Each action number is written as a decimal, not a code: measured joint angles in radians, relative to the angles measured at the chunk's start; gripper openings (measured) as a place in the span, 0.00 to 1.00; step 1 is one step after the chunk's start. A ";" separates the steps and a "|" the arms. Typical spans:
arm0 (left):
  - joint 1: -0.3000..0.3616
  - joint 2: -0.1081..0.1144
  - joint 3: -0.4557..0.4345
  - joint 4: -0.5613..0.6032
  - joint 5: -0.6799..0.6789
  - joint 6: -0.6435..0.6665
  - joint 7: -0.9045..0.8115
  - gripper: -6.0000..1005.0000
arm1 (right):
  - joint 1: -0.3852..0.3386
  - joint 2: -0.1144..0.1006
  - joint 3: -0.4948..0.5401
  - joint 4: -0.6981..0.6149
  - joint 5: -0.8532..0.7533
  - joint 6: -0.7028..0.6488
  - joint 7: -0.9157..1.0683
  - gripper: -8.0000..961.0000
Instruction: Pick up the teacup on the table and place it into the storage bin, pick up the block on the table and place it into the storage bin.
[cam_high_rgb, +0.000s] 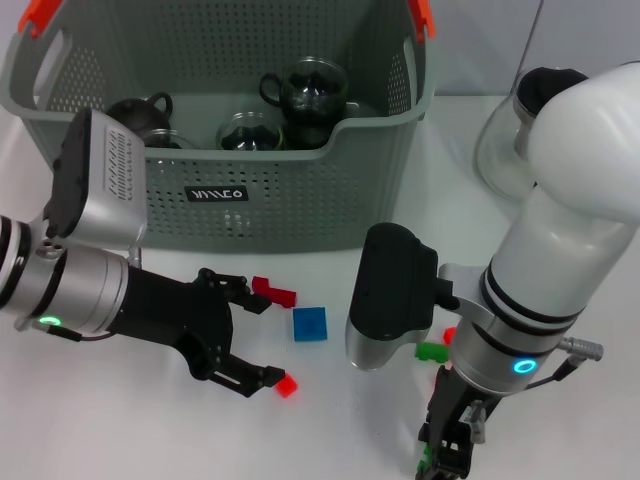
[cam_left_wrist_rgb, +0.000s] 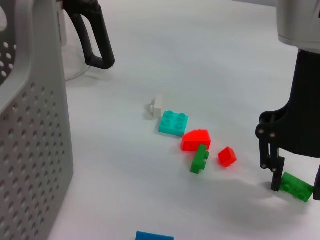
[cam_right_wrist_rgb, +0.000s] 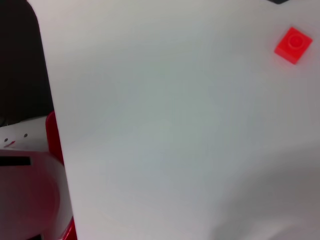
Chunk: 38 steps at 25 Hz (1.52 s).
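Small black label (cam_high_rgb: 219, 193) on the storage bin (cam_high_rgb: 300, 200), its white lettering not legible.
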 joint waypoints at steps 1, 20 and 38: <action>0.000 0.000 -0.001 0.000 0.000 0.000 0.000 0.91 | -0.003 -0.001 0.000 -0.005 0.000 0.000 0.000 0.46; 0.003 0.000 -0.009 0.000 0.000 0.000 0.000 0.91 | -0.041 -0.008 0.217 -0.097 -0.040 -0.023 -0.053 0.46; 0.012 -0.001 -0.039 -0.001 0.048 0.000 -0.007 0.90 | 0.175 -0.009 0.747 -0.294 0.055 -0.078 -0.131 0.46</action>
